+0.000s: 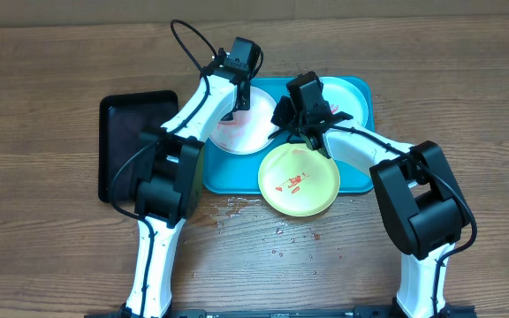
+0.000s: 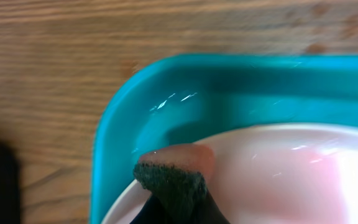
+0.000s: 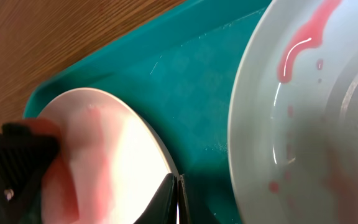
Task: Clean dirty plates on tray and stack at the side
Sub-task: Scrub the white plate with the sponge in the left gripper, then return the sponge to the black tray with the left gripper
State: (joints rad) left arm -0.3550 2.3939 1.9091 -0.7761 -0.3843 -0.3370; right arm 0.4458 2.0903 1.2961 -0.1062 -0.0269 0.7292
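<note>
The white plate (image 1: 237,132) lies flat in the back left corner of the blue tray (image 1: 224,181), right under the left gripper (image 1: 241,95). That gripper is closed on a salmon-pink sponge with a dark scouring side, and the sponge presses on the plate's rim nearest the tray corner. A faint pink film shows on the white surface.

The right gripper (image 3: 176,199) hangs over the middle of the tray with its fingertips pinched together and nothing between them. The tips sit just beside the white plate's edge; whether they touch it cannot be told. Just to its right lies the pale mint plate (image 3: 303,112), face up and streaked with red.

The yellow-green plate (image 1: 299,181) rests face up, with red smears, partly over the tray's front rim.

The tray's long sides run left to right across the table (image 1: 51,256). A black tray (image 1: 117,150) lies just beside its left end.
</note>
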